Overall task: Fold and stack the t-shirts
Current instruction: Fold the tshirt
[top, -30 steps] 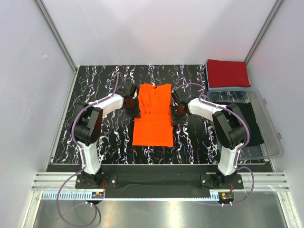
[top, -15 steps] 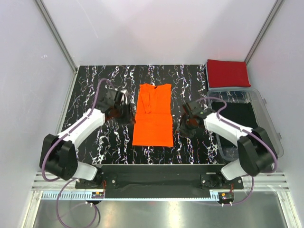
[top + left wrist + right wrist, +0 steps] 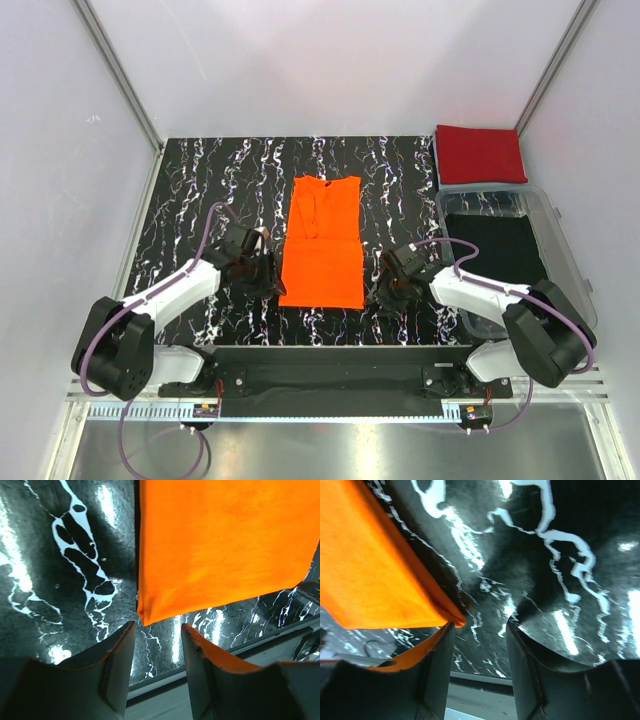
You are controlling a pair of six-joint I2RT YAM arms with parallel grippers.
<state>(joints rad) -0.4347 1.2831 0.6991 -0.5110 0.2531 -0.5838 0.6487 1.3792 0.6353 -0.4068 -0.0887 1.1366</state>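
Black marbled table (image 3: 200, 190) with white veining filled the floor of a booth of pale walls (image 3: 330, 70). The orange t-shirt (image 3: 322, 243) lay flat in the middle of it, folded into a long narrow strip. Its far half showed the collar and tucked sleeves, and its near half was a smooth doubled panel with a step across the strip where the two met.

The left gripper (image 3: 157, 630) sat low just beside the near left corner of the orange t-shirt. Its jaws stood apart with only bare table between them, and the corner of cloth lay just ahead of the gap, not inside it. The right gripper (image 3: 479, 626) sat just beside the near right corner, its jaws likewise parted and holding nothing. There the pointed corner of cloth reached one fingertip, but I could not tell whether they touched.

Well to the right of the orange t-shirt stood a clear plastic bin (image 3: 575, 290) with a black cloth (image 3: 500, 240) lying in it. The red t-shirt (image 3: 482, 153) lay farther back on that same side, folded into a neat square just beyond the bin's far edge.
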